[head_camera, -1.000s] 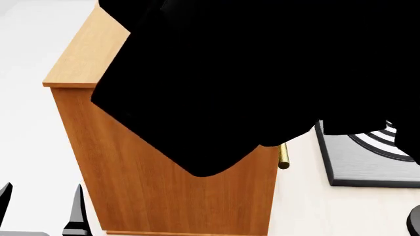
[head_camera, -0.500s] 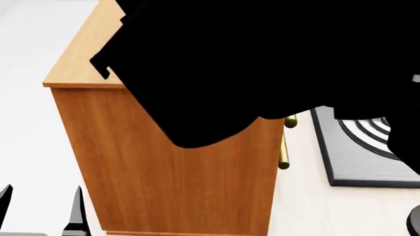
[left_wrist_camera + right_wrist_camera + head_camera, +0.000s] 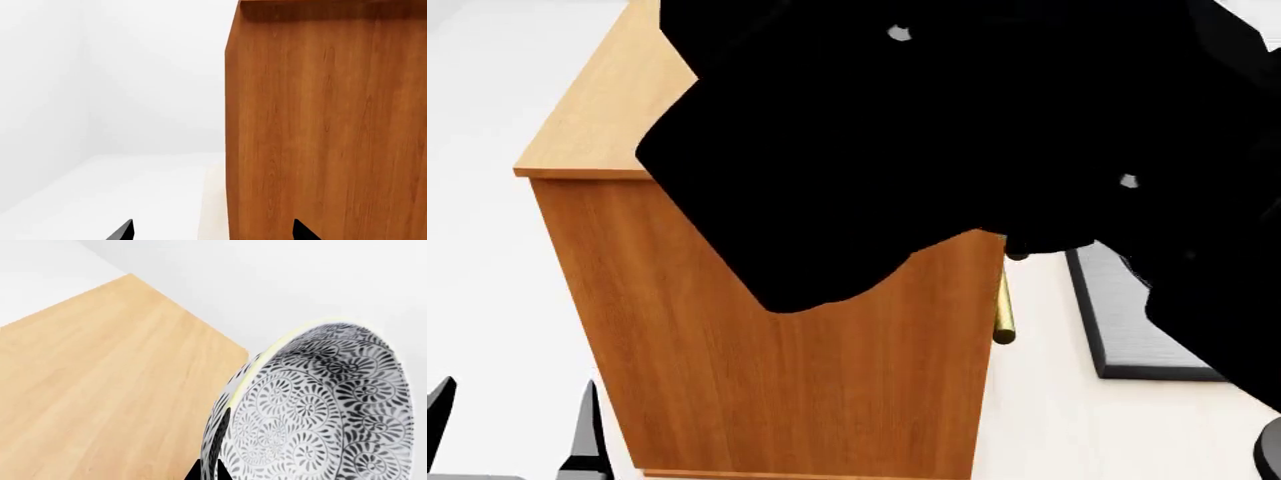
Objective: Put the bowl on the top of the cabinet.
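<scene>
A: Starting nearest, the left gripper [image 3: 514, 430] sits low at the head view's bottom-left corner, its two dark fingertips [image 3: 123, 230] standing well apart with nothing between them.

B: And what does it face?

A: The orange-brown side panel of the cabinet [image 3: 327, 125], close by, with pale floor and white wall beside it.

B: Where is the bowl?

A: In the right wrist view. The bowl [image 3: 320, 410] fills that picture's lower right part, tipped steeply so its grey patterned inside faces the camera. One dark finger of the right gripper [image 3: 208, 467] shows at the bowl's rim, so the pincer appears closed on the rim. The other finger is hidden.

B: Is it over the cabinet?

A: The cabinet's light flat top lies behind and beneath it. I cannot tell whether the bowl touches the wood.

B: Does the head view help?

A: Little. The black right arm [image 3: 961, 130] blocks most of the top. Farther right, a brass handle [image 3: 1004, 310] runs down the cabinet's front edge, and beyond it a grey dark-edged board [image 3: 1121, 320] lies on the pale table [image 3: 1054, 430].
</scene>
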Controlling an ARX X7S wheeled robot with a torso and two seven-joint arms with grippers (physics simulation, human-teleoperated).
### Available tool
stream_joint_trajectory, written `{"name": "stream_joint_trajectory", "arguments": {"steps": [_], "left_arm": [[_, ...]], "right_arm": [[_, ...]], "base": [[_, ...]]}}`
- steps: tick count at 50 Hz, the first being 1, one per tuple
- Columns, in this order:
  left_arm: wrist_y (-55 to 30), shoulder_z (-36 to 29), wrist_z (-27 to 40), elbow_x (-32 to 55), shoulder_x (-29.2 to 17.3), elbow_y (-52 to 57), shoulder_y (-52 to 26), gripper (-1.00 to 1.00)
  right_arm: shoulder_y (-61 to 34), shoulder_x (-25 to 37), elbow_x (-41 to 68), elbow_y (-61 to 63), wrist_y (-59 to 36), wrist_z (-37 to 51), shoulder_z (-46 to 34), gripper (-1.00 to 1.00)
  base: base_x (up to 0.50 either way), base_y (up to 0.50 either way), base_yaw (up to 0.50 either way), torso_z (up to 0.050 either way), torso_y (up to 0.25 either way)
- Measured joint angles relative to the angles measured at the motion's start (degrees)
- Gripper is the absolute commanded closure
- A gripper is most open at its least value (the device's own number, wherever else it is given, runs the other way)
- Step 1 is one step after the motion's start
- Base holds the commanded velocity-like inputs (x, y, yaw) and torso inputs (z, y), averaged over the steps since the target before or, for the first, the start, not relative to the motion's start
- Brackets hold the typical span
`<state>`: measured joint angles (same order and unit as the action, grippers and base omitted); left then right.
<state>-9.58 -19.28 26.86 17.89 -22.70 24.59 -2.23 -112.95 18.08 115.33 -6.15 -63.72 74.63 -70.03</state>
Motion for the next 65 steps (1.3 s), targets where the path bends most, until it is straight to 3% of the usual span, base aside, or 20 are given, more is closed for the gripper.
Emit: {"name": "stream_joint_trajectory", "arguments": {"steps": [65], "left_arm": [[1.38, -0.56, 0.08, 0.54, -0.33, -1.64, 0.01, -1.0]], "right_arm": [[4.73, -5.51, -9.17, 1.18, 1.83, -5.75, -4.1, 1.0]], "base": [[0.0, 0.0, 0.0, 0.0, 0.0]]}}
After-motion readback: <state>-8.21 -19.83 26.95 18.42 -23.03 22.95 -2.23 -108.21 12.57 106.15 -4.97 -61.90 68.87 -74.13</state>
